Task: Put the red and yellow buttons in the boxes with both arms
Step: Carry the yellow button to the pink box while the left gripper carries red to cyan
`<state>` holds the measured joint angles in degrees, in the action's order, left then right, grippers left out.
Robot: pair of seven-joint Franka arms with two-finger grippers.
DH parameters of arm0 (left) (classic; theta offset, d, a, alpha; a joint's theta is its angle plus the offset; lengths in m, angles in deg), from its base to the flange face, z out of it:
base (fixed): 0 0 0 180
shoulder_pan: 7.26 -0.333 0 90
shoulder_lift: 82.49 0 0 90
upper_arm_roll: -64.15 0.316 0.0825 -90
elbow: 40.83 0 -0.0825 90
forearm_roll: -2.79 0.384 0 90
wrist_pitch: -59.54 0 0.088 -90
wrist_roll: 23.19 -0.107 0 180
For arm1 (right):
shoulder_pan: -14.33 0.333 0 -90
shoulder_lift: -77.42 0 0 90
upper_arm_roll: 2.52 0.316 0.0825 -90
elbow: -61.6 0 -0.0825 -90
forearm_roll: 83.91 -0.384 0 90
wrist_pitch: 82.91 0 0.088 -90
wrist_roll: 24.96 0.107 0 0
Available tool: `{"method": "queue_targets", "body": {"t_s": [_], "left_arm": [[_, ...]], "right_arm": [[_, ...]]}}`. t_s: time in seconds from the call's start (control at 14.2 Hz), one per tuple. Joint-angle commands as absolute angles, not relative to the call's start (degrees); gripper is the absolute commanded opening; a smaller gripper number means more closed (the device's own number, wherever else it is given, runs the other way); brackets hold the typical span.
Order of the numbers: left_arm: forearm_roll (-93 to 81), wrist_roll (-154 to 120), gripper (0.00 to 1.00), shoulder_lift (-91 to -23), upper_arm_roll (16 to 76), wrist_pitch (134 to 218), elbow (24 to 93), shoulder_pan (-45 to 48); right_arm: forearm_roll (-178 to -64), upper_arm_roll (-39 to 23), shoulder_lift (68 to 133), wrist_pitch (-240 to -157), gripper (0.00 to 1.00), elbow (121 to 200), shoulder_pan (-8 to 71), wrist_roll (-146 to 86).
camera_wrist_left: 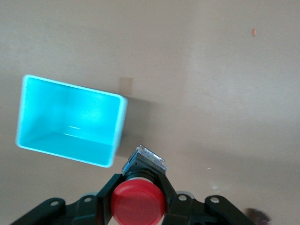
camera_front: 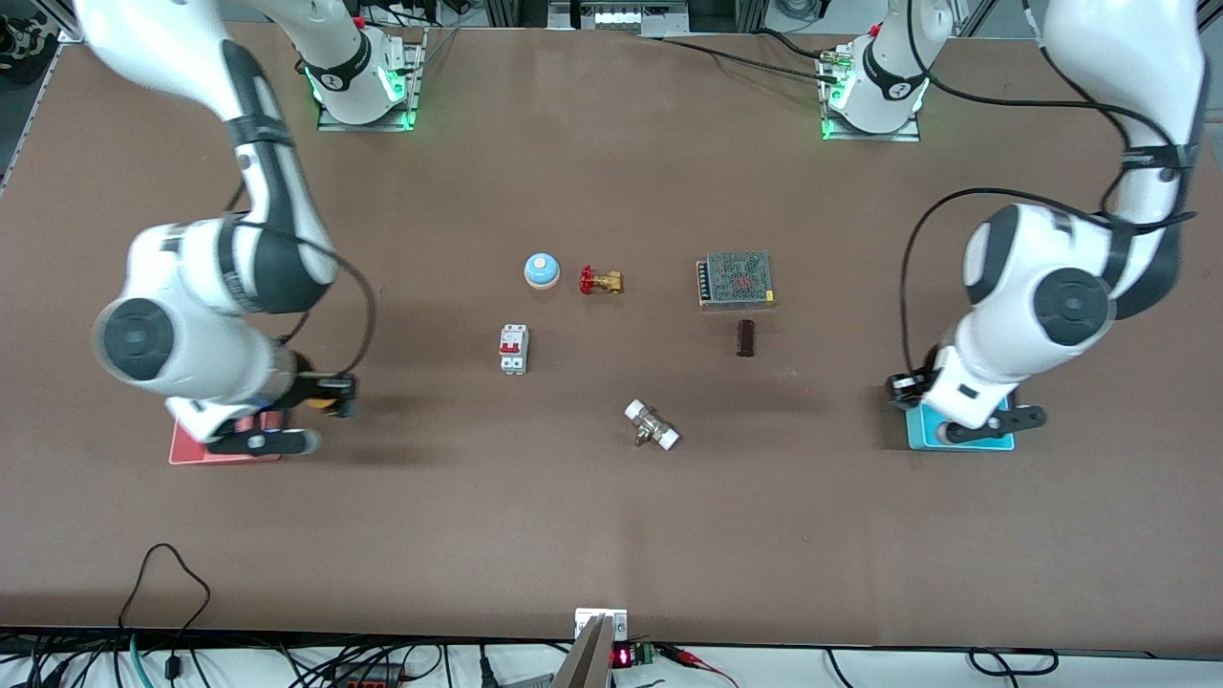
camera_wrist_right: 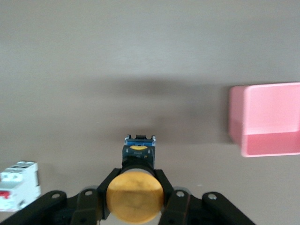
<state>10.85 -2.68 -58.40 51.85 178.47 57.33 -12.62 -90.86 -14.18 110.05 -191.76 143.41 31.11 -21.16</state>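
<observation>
My left gripper [camera_wrist_left: 139,176] is shut on the red button [camera_wrist_left: 138,204], with the fingers clamped on its dark body below the round cap. It hangs over bare table beside the cyan box [camera_wrist_left: 70,119], which stands open and empty. In the front view the left gripper [camera_front: 904,388] is at the cyan box's [camera_front: 960,437] edge. My right gripper [camera_wrist_right: 136,176] is shut on the yellow button [camera_wrist_right: 135,197], over bare table beside the pink box [camera_wrist_right: 267,117]. In the front view the right gripper [camera_front: 330,393] is just beside the pink box [camera_front: 225,447], which the arm partly hides.
Mid-table stand a blue domed bell [camera_front: 541,269], a brass valve with a red handle [camera_front: 600,281], a grey mesh-topped unit [camera_front: 735,279], a white circuit breaker [camera_front: 513,349], a small dark block [camera_front: 745,338] and a white-ended fitting [camera_front: 652,425].
</observation>
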Motion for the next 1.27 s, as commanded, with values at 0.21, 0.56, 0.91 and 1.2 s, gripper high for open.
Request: {"method": "queue_targets", "body": {"t_s": [0.21,0.56,0.91,1.2], "left_arm": [[10.8,-17.4,0.25,-58.4,51.4,176.9,58.2,-20.0],[10.8,-20.5,0.24,-54.6,51.4,181.3,58.1,-21.7],[10.8,-21.3,0.24,-50.6,51.4,186.8,58.1,-22.7],[10.8,-21.3,0.24,-48.1,51.4,188.5,58.1,-24.0]], "right_arm": [[-87.4,-14.1,113.3,-194.4,0.22,141.9,25.6,-28.4],[-87.2,-14.1,115.2,-197.4,0.2,141.9,21.7,-33.6],[-87.0,-14.2,116.9,-199.3,0.2,141.8,18.0,-38.9],[-85.8,-14.1,118.6,-199.1,0.19,141.9,17.1,-39.1]]}}
